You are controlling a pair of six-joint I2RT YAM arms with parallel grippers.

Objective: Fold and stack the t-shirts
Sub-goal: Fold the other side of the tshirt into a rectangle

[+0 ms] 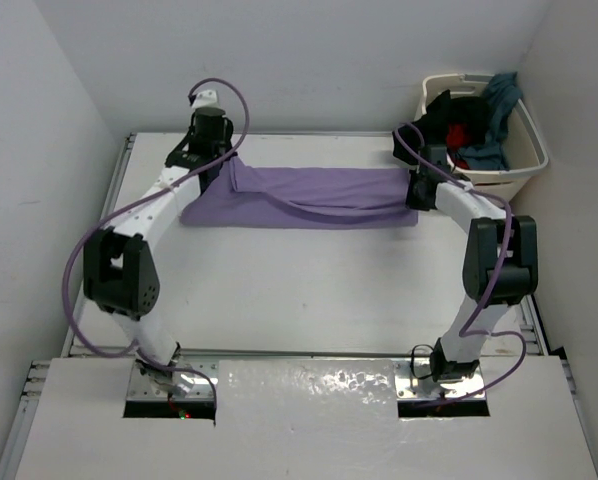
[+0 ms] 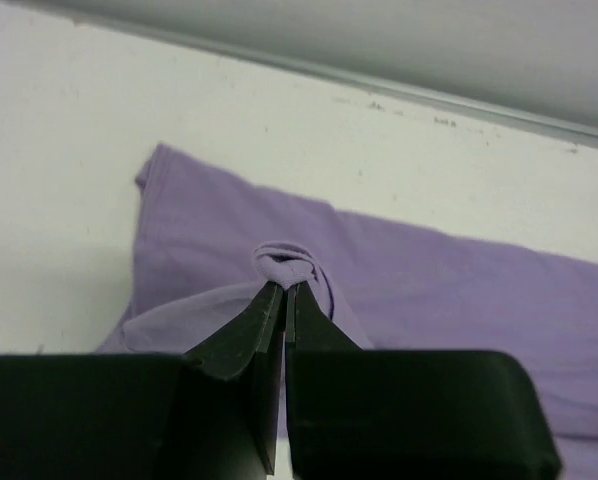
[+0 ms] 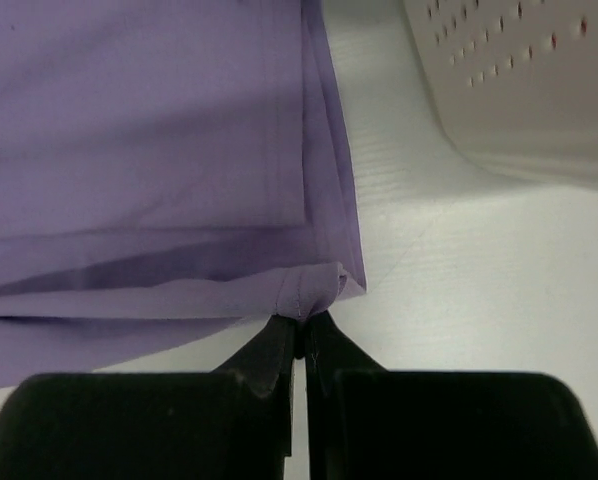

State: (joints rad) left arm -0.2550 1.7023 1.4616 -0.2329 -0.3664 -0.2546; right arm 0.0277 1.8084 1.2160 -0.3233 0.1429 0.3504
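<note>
Your left pincer point(image 2: 284, 290) and right pincer point(image 3: 301, 325) each clamp shut on the lavender shirt point(image 1: 309, 195), spread across the counter point(image 1: 299, 290) at the top view's upper centre. Light, limp cloth likely sags; grip corners and hems.

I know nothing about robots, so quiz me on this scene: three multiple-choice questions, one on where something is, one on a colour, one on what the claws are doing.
1. Where does the laundry basket stand?
A. At the far right corner. B. Between the arms' bases. C. At the left edge.
2. What colour is the t-shirt spread on the table?
A. Red. B. Purple. C. Teal.
3. How are the left claw and right claw?
A. Both wide open. B. Both shut on the t-shirt. C. One open, one shut.

Answers: 1 A, the top view shows it far right; 2 B, every view shows purple cloth; 3 B, each wrist view shows cloth pinched at the closed tips.
</note>
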